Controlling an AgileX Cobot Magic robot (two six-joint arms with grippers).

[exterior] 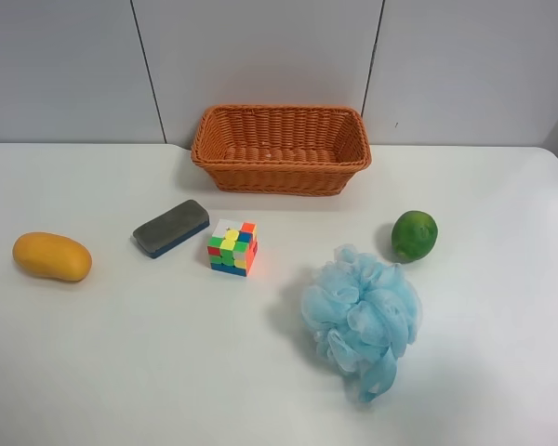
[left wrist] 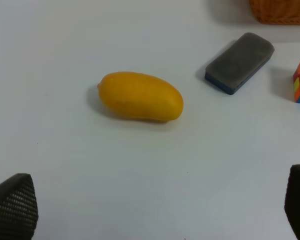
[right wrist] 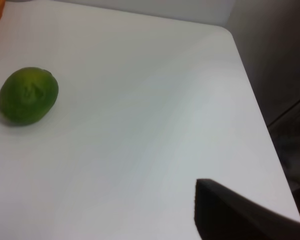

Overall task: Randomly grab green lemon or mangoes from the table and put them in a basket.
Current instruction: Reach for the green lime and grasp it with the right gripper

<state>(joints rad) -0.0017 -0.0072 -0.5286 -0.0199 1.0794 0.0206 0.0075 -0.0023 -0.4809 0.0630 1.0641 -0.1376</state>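
The green lemon [exterior: 414, 235] lies on the white table [exterior: 121, 372] right of centre, beside the blue pouf; it also shows in the right wrist view [right wrist: 28, 95], far from the one dark finger [right wrist: 230, 215] in view there. The yellow-orange mango [exterior: 52, 256] lies at the exterior high view's left; in the left wrist view the mango [left wrist: 140, 96] lies ahead of my left gripper [left wrist: 157, 200], whose fingers stand wide apart and empty. The orange wicker basket [exterior: 281, 172] stands at the back centre with nothing visible inside. Neither arm shows in the exterior high view.
A grey eraser block [exterior: 170, 228] and a colourful puzzle cube [exterior: 232, 246] lie between the mango and the basket. A light blue bath pouf [exterior: 363, 316] sits in front of the lemon. The table's rounded corner [right wrist: 227, 32] and right edge are well to the right of the lemon.
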